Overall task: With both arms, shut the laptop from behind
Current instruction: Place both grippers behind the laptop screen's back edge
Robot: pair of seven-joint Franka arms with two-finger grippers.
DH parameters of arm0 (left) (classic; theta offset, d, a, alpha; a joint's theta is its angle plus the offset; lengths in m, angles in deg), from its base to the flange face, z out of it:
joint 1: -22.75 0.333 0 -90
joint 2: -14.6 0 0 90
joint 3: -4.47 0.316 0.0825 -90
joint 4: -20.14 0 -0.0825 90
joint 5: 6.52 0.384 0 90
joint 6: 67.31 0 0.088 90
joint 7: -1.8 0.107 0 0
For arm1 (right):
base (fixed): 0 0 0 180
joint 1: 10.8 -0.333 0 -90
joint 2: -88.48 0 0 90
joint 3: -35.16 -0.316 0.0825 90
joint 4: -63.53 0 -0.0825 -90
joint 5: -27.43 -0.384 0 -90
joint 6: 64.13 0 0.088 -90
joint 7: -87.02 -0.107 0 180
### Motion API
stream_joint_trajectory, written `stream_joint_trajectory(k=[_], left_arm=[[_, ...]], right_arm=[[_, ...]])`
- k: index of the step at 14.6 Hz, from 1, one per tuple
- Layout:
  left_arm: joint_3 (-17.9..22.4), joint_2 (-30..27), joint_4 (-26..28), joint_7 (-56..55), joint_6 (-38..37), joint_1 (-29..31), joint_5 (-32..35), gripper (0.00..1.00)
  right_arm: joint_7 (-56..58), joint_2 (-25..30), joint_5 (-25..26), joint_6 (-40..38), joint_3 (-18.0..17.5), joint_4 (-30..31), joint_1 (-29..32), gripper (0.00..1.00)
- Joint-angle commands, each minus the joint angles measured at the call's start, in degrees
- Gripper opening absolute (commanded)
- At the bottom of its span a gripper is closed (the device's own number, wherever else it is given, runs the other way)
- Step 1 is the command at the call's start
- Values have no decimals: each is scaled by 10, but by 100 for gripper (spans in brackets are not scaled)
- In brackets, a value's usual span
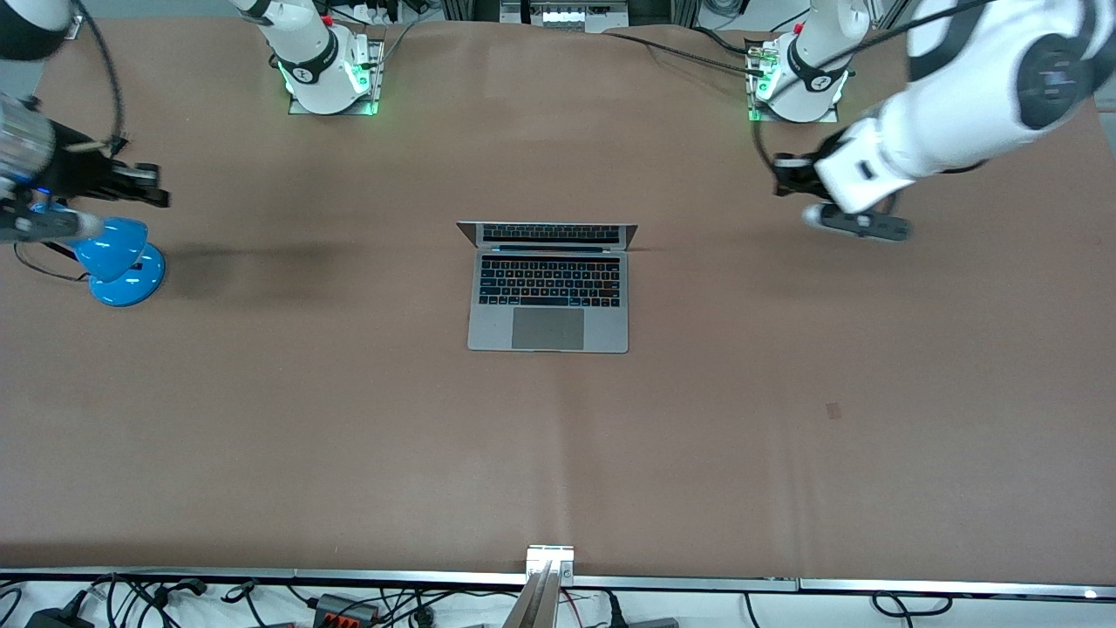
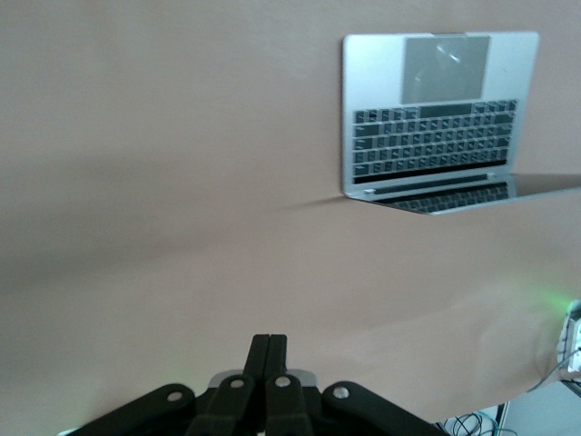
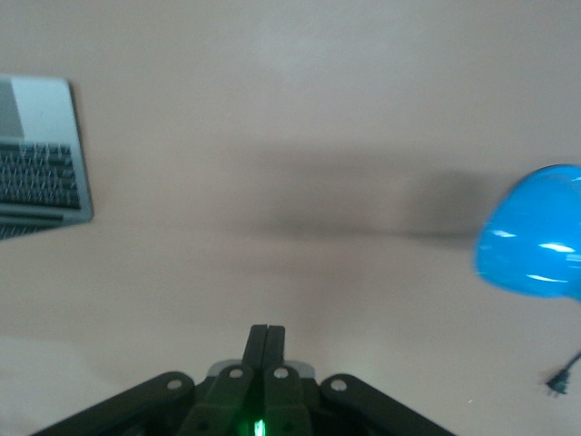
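Note:
The silver-grey laptop (image 1: pixel 547 296) stands open in the middle of the table, its lid upright on the side toward the arm bases. It also shows in the left wrist view (image 2: pixel 436 136) and partly in the right wrist view (image 3: pixel 41 173). My left gripper (image 1: pixel 780 177) is shut and empty, over bare table toward the left arm's end, well apart from the laptop; its closed fingers show in its wrist view (image 2: pixel 269 350). My right gripper (image 1: pixel 155 187) is shut and empty, over the table near the right arm's end, its closed fingers seen in its wrist view (image 3: pixel 268 341).
A blue desk lamp (image 1: pixel 118 257) stands under the right gripper at the right arm's end; it also shows in the right wrist view (image 3: pixel 536 232), with a black plug (image 3: pixel 563 377) beside it. The brown table cover (image 1: pixel 558 453) stretches around the laptop.

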Motion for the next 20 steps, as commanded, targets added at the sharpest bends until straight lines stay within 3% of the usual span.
stream_joint_trajectory(k=[1, 3, 6, 8, 15, 20], left_arm=[[-28, 17, 22, 11, 23, -9, -31, 3], [-47, 23, 50, 11, 55, -10, -34, 3], [-58, 22, 123, 12, 105, -10, -109, 5], [-108, 18, 154, 11, 172, -11, -111, 4], [-152, 46, 190, 10, 268, -14, -117, 0], [-163, 73, 188, 8, 307, -17, -118, 0]], right_arm=[[-10, -12, -52, 0, -1, 37, -40, 0], [-10, -14, -95, 32, -1, 80, -67, 0], [-17, -15, -143, 126, -1, 149, -129, 0], [-58, -21, -156, 168, -1, 169, -177, 0], [-175, -74, -170, 250, -1, 165, -314, 0], [-211, -116, -171, 305, -1, 137, -339, 0]])
